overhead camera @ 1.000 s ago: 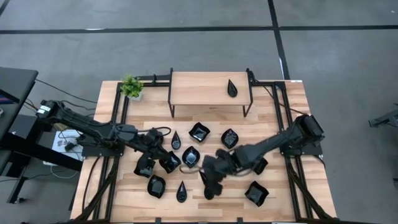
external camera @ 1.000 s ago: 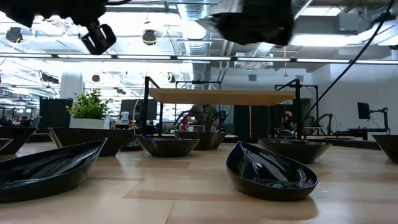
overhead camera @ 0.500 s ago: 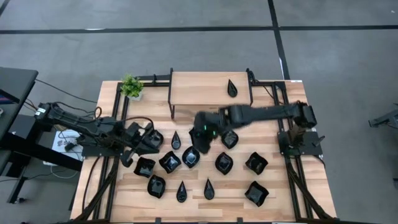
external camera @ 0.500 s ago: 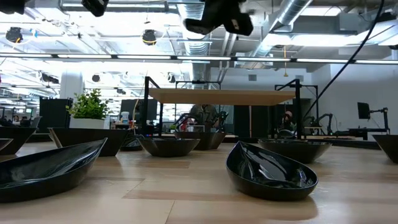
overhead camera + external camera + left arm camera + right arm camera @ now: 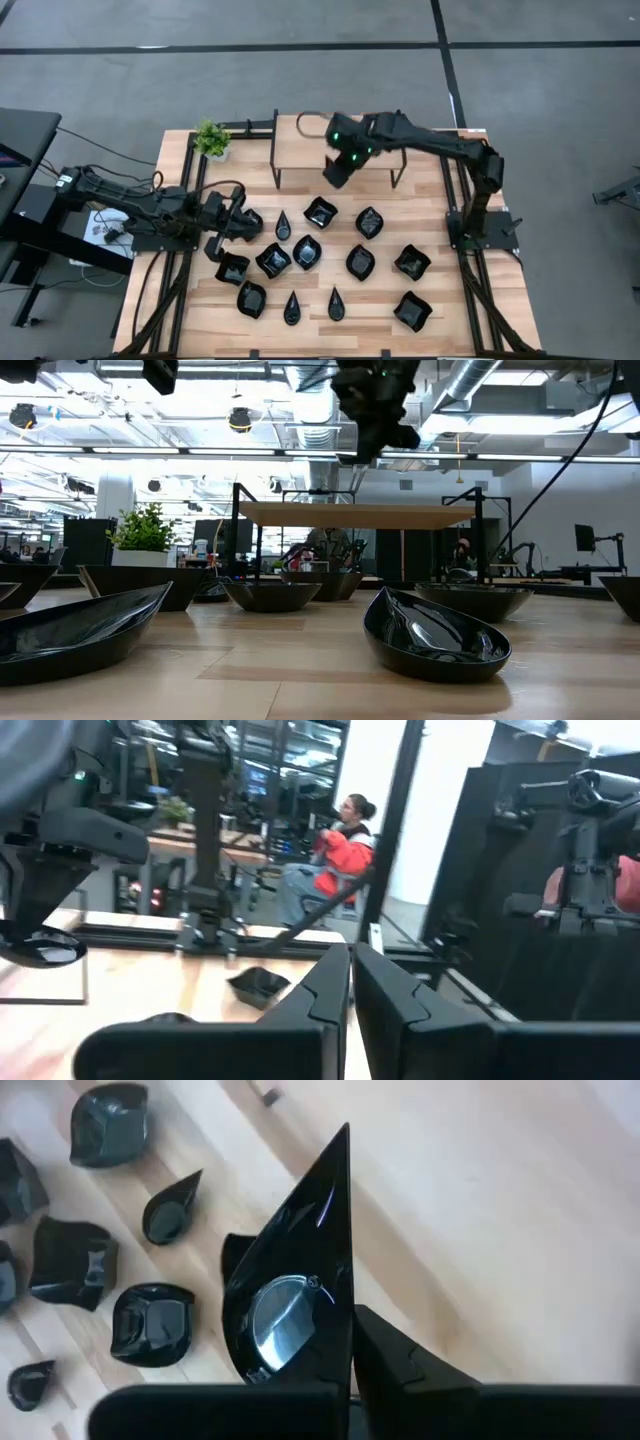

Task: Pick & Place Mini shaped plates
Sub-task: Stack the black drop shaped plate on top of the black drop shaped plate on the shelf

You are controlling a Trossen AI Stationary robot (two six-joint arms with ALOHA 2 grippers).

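A teardrop plate point(image 5: 290, 1280) was pinched edge-on in the right gripper point(image 5: 338, 168), held in the air in front of the raised shelf point(image 5: 300, 140). Such a thin rim grip could slip, and the glossy dish might be dropped. The left gripper point(image 5: 222, 222), jaws pressed together, was moving, raised well above the bench point(image 5: 455, 330).

- The left arm point(image 5: 150, 208) is matte black, built of slim tubular links with boxy joint housings.
- Loose black cables loop along the left arm, and a small white label sits near its base.
- The right arm point(image 5: 440, 150) is the same matte black, with rounded joints.
- Green lights glow on the right arm's wrist housing point(image 5: 350, 140).
- Each arm's fingers point(image 5: 330, 995) are flat, dark, angular blades.
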